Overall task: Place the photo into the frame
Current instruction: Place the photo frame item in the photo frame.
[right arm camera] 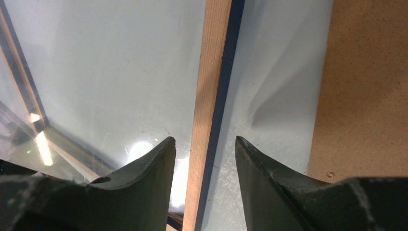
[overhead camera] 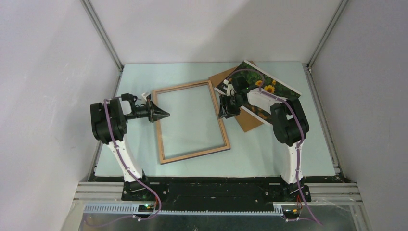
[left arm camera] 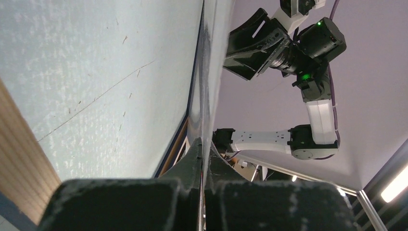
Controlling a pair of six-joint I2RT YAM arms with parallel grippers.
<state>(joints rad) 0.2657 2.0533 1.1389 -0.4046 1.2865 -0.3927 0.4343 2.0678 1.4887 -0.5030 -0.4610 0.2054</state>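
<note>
The frame (overhead camera: 195,154), light wood face up, lies in the middle of the table. My left gripper (overhead camera: 166,114) reaches in over its left rail. In the left wrist view this gripper (left arm camera: 204,144) is shut on the thin edge of the clear pane (left arm camera: 208,86), which runs away edge-on. My right gripper (overhead camera: 225,114) hangs over the right rail (right arm camera: 211,72), open, one finger on each side (right arm camera: 204,142), apart from the wood. The sunflower photo (overhead camera: 268,87) lies face up at the back right, partly hidden by the right arm.
A plain brown backing board (overhead camera: 248,124) lies under the photo and just right of the frame; it also shows in the right wrist view (right arm camera: 365,86). White enclosure walls with metal posts close in the table on three sides.
</note>
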